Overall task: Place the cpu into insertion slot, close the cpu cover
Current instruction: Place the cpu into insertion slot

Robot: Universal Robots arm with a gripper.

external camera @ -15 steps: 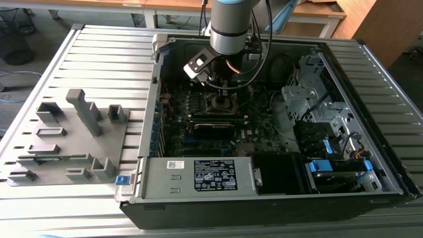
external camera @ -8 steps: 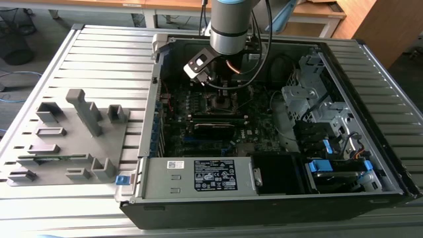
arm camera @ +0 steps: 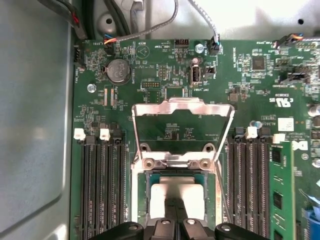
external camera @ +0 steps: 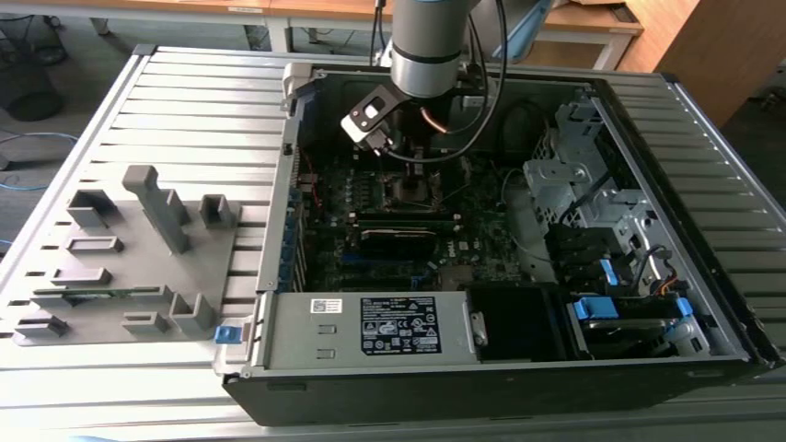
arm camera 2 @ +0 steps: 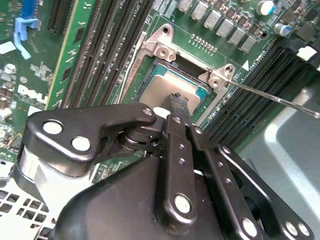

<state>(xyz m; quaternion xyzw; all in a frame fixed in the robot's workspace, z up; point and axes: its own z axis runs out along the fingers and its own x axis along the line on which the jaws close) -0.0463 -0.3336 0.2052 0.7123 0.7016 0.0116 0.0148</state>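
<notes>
Silver-grey cpu (arm camera: 177, 192) sits in the slot (arm camera: 139, 200), so that part looks done; the cover (arm camera: 182, 107) stands raised, not yet closed. The gripper (arm camera 2: 179, 102), jaws pinched together and empty, is right at the cpu.

Slatted grey metal bench (external camera: 184, 101) filled the foreground. Behind it stood a wooden desk (external camera: 307, 7), a wood-panelled cabinet (external camera: 712, 46), and a black mesh bin (external camera: 28, 78) on grey floor (external camera: 92, 39). Lighting was even.
</notes>
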